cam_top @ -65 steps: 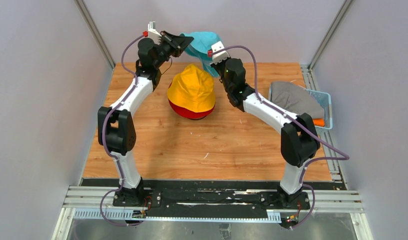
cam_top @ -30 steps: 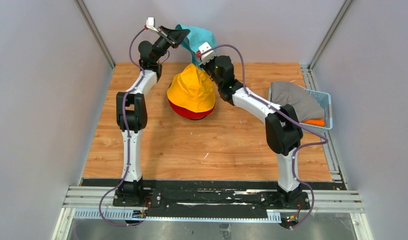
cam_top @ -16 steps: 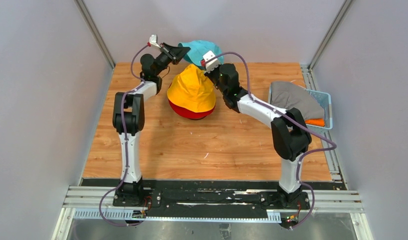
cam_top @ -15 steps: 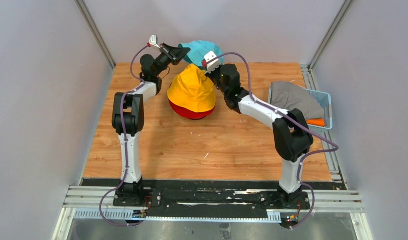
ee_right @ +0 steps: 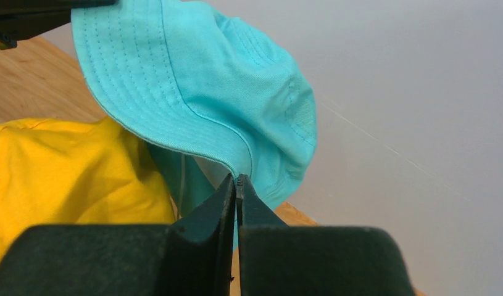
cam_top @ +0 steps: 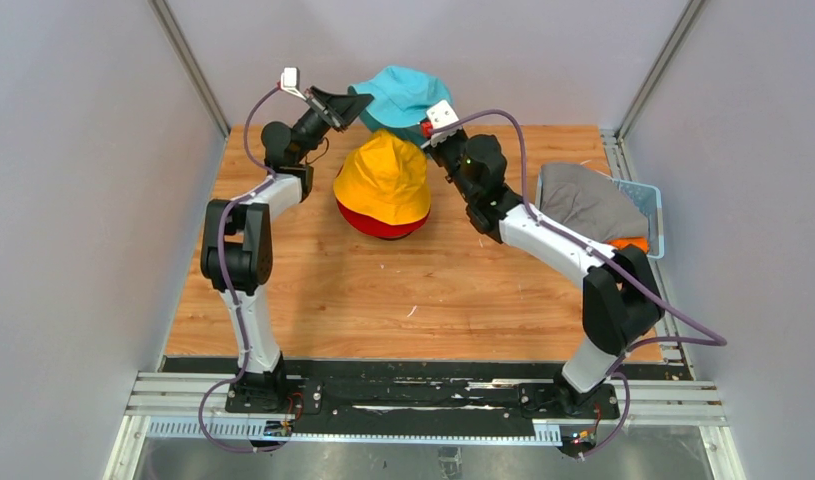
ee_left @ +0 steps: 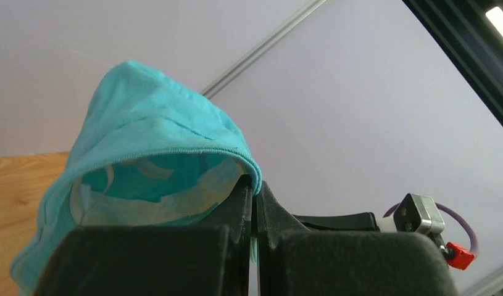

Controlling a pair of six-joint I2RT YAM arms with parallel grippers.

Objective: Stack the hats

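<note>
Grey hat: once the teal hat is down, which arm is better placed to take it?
Likely right. The grey hat lies on the basket at the right edge, beside the right arm, far from the left. Left tool and right tool both grip the teal hat.

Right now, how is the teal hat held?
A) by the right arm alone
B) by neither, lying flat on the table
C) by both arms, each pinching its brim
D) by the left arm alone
C: each wrist view shows that arm's jaws shut on the brim of the teal hat, held up off the table.
</note>
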